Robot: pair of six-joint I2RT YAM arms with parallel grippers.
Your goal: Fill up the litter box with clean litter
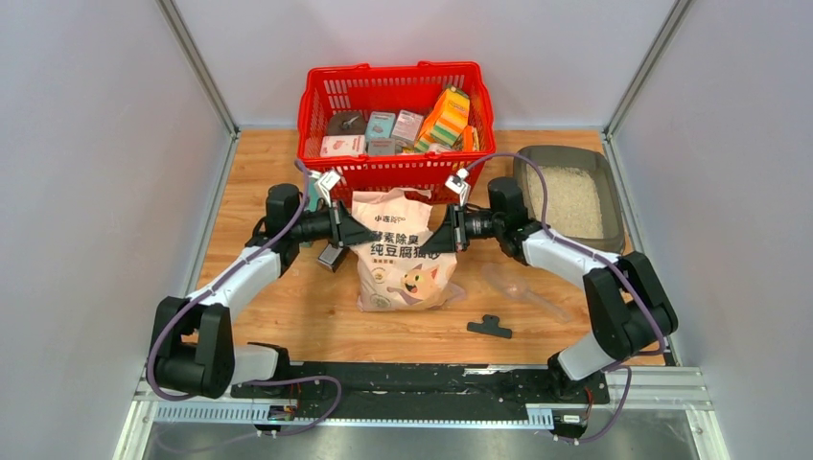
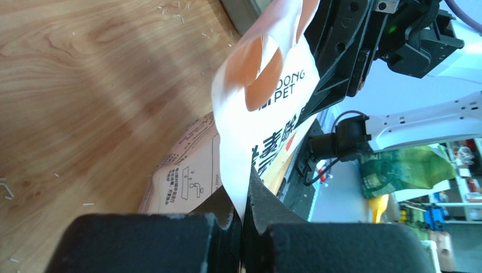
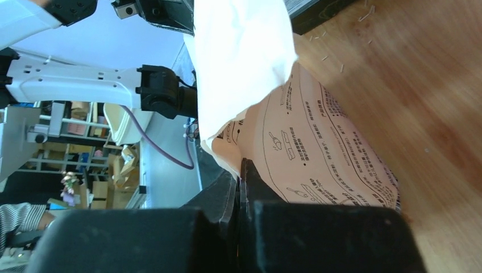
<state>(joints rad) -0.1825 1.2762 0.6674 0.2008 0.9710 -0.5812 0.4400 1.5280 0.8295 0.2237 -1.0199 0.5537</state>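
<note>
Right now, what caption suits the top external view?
Left gripper and right gripper pinch the cat-litter bag from both sides; the litter box at right holds clean litter.

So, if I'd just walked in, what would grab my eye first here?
The pinkish bag with a cartoon cat stands in the middle, pinched from either side by the left gripper and the right gripper, both shut on its upper edges. Right behind it sits a red basket packed with boxes. At the far right, the litter box already holds pale litter.
</note>
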